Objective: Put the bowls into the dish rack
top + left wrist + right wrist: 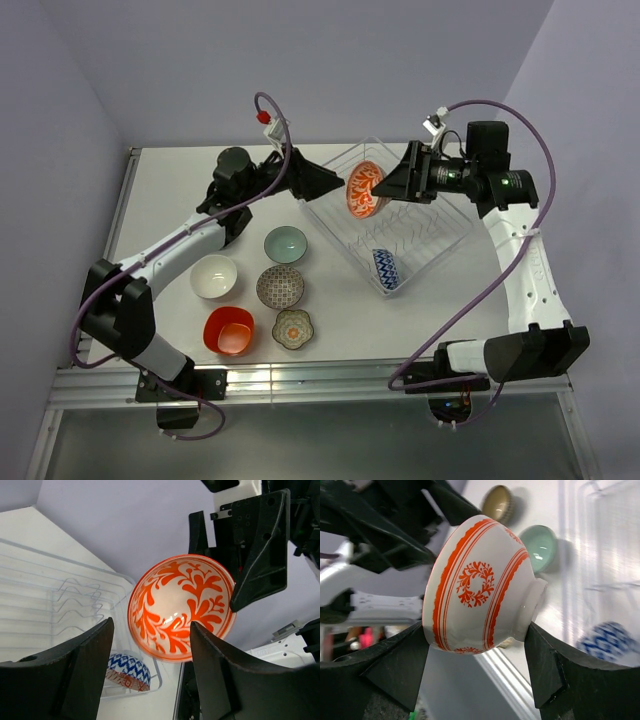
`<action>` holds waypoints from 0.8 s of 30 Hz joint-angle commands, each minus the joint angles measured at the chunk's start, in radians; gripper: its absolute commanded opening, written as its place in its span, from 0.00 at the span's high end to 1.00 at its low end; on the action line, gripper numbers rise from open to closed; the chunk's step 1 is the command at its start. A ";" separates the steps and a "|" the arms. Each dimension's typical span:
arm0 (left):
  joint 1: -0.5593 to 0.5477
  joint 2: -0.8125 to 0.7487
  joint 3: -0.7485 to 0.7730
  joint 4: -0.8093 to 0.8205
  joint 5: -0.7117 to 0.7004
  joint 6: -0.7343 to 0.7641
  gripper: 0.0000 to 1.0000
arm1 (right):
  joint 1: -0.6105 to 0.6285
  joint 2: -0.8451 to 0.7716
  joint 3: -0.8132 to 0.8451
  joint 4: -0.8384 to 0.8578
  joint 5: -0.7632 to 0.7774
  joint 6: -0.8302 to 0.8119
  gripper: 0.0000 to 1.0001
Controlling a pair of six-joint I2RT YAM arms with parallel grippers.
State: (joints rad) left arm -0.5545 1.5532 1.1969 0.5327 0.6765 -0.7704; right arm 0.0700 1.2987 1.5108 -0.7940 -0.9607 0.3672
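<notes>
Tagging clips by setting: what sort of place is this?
Likely a robot lab cell: plain lavender walls box in a white table carrying a dish rack, with a left arm and right arm bolted at its edge.

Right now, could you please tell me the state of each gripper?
Left gripper: open, holding nothing.
Right gripper: closed on the patterned orange bowl.

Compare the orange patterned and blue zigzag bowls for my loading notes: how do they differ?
The orange patterned bowl bears orange scrolls, the blue zigzag bowl blue chevrons. The orange one hangs in the right gripper above the dish rack; the blue one stands inside it. Both are on edge.
</notes>
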 commanded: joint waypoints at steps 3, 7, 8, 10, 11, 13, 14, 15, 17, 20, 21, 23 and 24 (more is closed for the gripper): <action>0.041 -0.064 0.021 -0.051 0.023 0.055 0.30 | -0.104 0.027 0.120 -0.297 0.089 -0.367 1.00; 0.059 -0.084 0.018 -0.115 0.034 0.111 0.28 | -0.133 0.059 0.158 -0.453 0.215 -0.635 1.00; 0.057 -0.094 0.017 -0.129 0.034 0.121 0.27 | -0.133 0.057 0.152 -0.468 0.253 -0.663 1.00; 0.057 -0.107 0.015 -0.158 0.008 0.143 0.10 | -0.133 0.050 0.128 -0.496 0.284 -0.721 1.00; 0.059 -0.114 0.013 -0.186 -0.003 0.148 0.05 | -0.133 0.048 0.118 -0.501 0.296 -0.734 1.00; 0.064 -0.117 0.013 -0.217 -0.014 0.157 0.01 | -0.131 0.050 0.089 -0.510 0.335 -0.767 1.00; 0.067 -0.119 0.010 -0.227 -0.014 0.157 0.01 | -0.131 0.053 0.078 -0.507 0.347 -0.772 1.00; 0.070 -0.122 0.006 -0.241 -0.014 0.155 0.01 | -0.131 0.051 0.065 -0.496 0.365 -0.777 1.00; 0.077 -0.131 -0.006 -0.250 -0.014 0.158 0.01 | -0.125 0.048 0.025 -0.487 0.395 -0.798 1.00; 0.082 -0.143 -0.017 -0.263 -0.014 0.168 0.01 | -0.110 0.047 -0.030 -0.473 0.438 -0.824 1.00; 0.084 -0.145 -0.017 -0.269 -0.017 0.171 0.00 | -0.105 0.044 -0.043 -0.458 0.447 -0.827 1.00; 0.088 -0.147 -0.020 -0.272 -0.018 0.171 0.01 | -0.095 0.039 -0.070 -0.438 0.471 -0.830 1.00; 0.087 -0.148 -0.020 -0.273 -0.018 0.168 0.01 | -0.093 0.039 -0.076 -0.418 0.479 -0.830 1.00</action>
State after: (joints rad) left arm -0.4717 1.4452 1.1812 0.2592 0.6659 -0.6224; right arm -0.0383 1.3647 1.4391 -1.2766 -0.5190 -0.4217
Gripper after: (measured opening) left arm 0.994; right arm 0.773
